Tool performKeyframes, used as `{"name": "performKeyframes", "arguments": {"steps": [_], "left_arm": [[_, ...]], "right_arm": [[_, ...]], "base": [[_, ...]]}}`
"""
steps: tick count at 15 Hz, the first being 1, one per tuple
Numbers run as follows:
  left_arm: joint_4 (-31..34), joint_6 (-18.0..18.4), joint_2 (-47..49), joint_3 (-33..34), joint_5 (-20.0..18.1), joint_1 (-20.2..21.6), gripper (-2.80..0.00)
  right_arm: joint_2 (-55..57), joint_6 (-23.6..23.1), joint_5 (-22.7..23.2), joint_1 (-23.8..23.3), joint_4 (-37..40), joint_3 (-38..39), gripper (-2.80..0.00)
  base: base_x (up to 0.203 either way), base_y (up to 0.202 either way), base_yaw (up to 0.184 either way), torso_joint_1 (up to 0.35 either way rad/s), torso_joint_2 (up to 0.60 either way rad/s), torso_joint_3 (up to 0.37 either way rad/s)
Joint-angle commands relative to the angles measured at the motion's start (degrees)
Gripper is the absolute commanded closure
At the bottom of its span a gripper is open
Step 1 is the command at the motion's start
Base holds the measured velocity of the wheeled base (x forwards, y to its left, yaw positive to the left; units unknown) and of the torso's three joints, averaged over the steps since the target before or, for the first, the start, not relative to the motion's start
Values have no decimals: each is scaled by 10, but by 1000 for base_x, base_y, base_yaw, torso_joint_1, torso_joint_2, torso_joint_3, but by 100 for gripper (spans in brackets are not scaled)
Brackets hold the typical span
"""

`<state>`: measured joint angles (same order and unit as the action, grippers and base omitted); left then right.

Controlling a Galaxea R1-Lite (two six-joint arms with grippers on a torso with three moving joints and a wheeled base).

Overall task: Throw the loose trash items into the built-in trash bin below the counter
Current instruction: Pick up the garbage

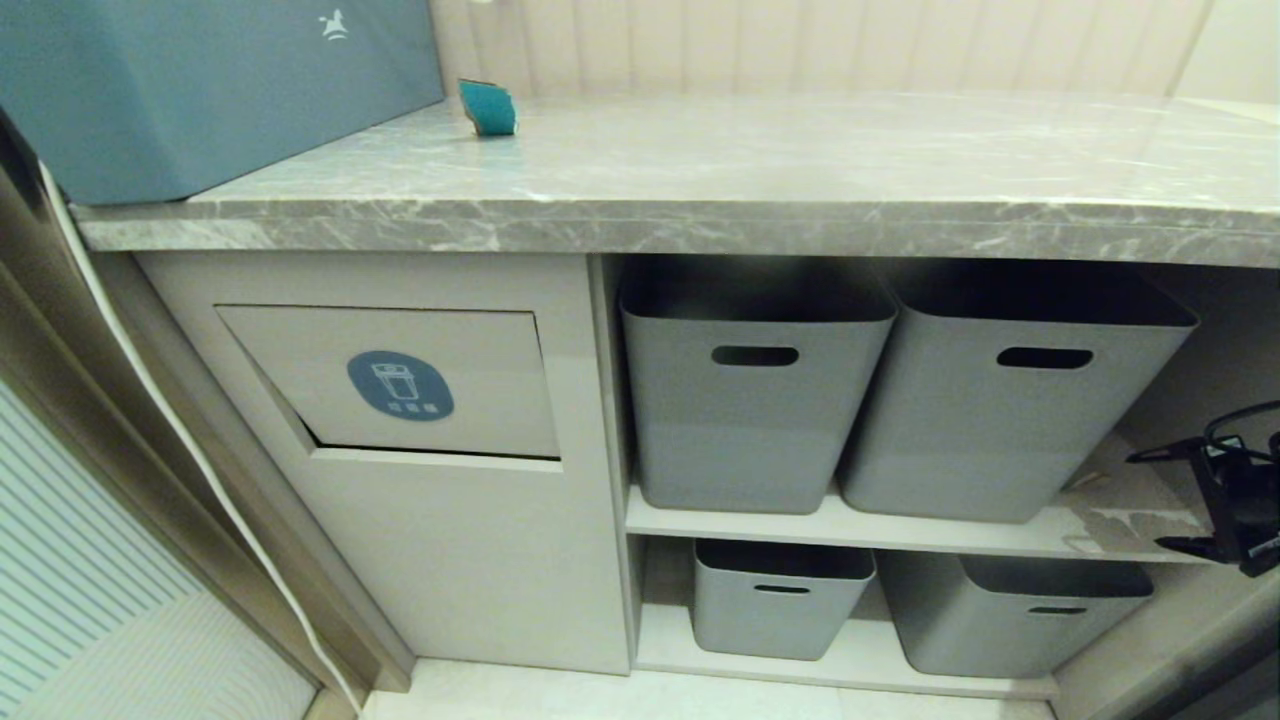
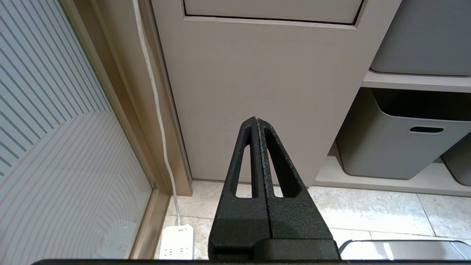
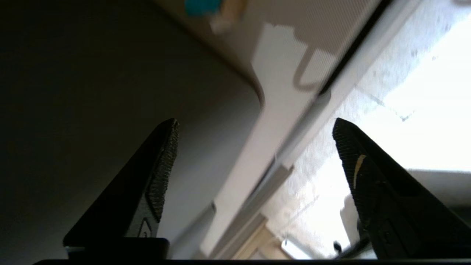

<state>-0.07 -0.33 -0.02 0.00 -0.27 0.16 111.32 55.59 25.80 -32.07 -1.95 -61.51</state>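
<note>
right gripper (image 1: 1165,500) seen low at right by grey tubs (image 1: 755,385), jaws spread, nothing held. left gripper (image 2: 256,123) pressed together, parked. teal scrap (image 1: 488,107) sits on counter (image 1: 700,235). built-in trash bin (image 1: 400,385) below left; scrap best pinched squarely, flap pushed inward.
</note>
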Motion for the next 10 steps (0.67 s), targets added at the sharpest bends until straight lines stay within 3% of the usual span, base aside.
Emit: {"name": "performKeyframes", "arguments": {"steps": [1,10], "left_arm": [[0,0,1,1,0,0,0],[0,0,1,1,0,0,0]], "right_arm": [[38,6,-7,1,-1,-33,-280],[137,60,-14,52,1,-147,-280]], "base": [[0,0,0,0,0,0],[0,0,0,0,0,0]]}}
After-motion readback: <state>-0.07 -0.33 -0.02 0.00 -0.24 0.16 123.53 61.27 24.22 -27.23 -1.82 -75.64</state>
